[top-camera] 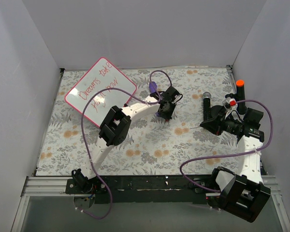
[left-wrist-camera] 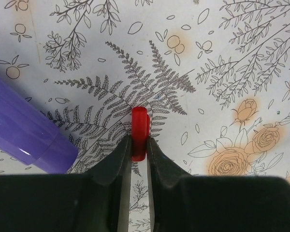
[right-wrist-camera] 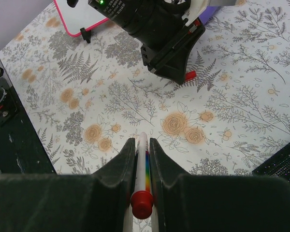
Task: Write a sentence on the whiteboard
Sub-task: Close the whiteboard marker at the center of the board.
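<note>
Left claw (left-wrist-camera: 139,145) is pinching a small red cap (left-wrist-camera: 139,123) down at the flowery table (left-wrist-camera: 232,58), with a purple stick (left-wrist-camera: 24,130) lying right beside it. Right claw (right-wrist-camera: 141,142) is clamped on a white marker (right-wrist-camera: 144,174). The whiteboard (top-camera: 106,65) sits tilted at the far left corner, with the sentence (top-camera: 97,83) on it in red.

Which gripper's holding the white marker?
The right gripper: shut on a slim white marker with rainbow stripe and red end; left gripper pinches only a small red cap.
</note>
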### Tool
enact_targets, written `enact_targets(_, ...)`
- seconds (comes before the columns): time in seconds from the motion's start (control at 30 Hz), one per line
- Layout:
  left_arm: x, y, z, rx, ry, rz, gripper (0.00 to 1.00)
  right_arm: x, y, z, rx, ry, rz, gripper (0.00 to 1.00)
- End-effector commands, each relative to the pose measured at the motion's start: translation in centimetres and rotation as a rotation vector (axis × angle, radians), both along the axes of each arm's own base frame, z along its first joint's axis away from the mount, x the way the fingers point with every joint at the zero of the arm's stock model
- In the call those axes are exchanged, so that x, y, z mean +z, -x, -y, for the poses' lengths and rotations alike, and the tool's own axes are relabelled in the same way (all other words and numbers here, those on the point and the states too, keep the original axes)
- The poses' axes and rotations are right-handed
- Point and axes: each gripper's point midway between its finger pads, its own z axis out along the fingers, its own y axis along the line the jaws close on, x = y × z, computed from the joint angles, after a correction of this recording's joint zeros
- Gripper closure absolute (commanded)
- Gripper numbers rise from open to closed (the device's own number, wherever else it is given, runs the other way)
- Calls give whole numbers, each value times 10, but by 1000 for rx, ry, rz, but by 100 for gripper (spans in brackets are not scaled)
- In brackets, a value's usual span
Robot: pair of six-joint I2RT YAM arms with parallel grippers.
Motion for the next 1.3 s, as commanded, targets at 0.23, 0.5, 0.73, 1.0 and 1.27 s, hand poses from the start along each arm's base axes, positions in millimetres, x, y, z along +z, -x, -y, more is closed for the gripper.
enact_targets(0.23,51,32,-6,-154,235,135,100,9,1,-12,96,-29,-22,99)
enact_targets(0.5,46,87,-19,-325,320,249,100,-8,2,-46,248,-1,-116,99)
enact_targets(0.73,81,122,-30,-387,485,475,100,-11,-1,-71,395,-55,-203,99)
enact_targets(1.0,96,149,-41,-391,671,595,100,-16,5,-86,476,-94,-178,99)
enact_targets(1.27,90,156,-32,-411,714,589,100,-20,11,-99,520,-95,-146,99)
